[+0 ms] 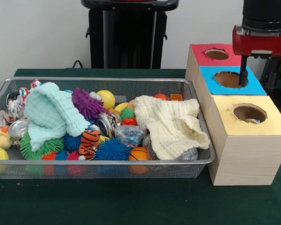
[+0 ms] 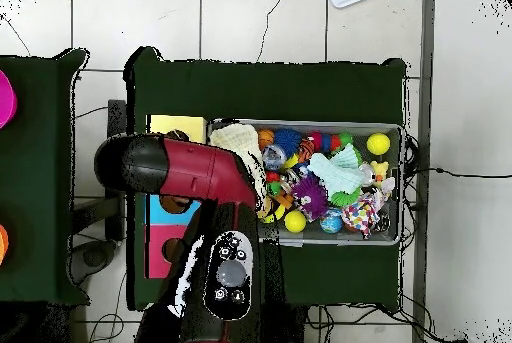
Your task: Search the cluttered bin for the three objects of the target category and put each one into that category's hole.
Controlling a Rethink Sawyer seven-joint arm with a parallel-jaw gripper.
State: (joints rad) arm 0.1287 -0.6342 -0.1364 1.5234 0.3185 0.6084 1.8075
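One tool over blue box hole

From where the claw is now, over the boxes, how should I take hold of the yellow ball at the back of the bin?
Come straight down on the yellow ball. Its top is exposed, while the purple spiky toy presses against one side, so close across its widest part, one finger on the open side and one slipped between ball and toy. A side approach looks blocked by the mesh bin.

The arm has glossy red shells with black joints; a grey round button panel sits on a black section of it.
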